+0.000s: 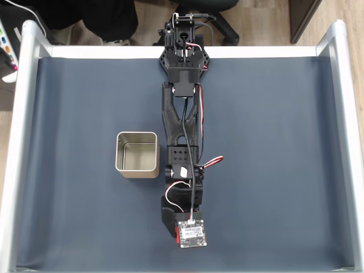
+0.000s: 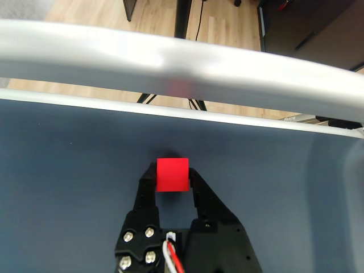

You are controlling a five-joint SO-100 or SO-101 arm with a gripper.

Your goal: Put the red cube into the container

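- Fixed view, left edge: the silver rail bounds the dark blue mat, which lies flat across the work surface.
- Fixed view, left of centre: the container stands upright and open on the mat, its inside bare. It sits well apart from the arm's tip, beside the arm's middle section.
- Fixed view, centre: the arm reaches from its base at the top edge straight down the picture. A sliver of the red cube shows at the left of the wrist camera board.
- Wrist view, centre: the gripper has both black fingers pressed against opposite faces of the red cube. The jaws are thus clenched on the cube, which sits squarely between the tips. Whether it rests on the mat or is lifted cannot be told.
- Wrist view, above: the far rail crosses the picture beyond the cube.
- Governing relation: in the fixed view the container lies up and to the left of the held cube. Judged from this, the carry must swing back toward the base and leftward before release.
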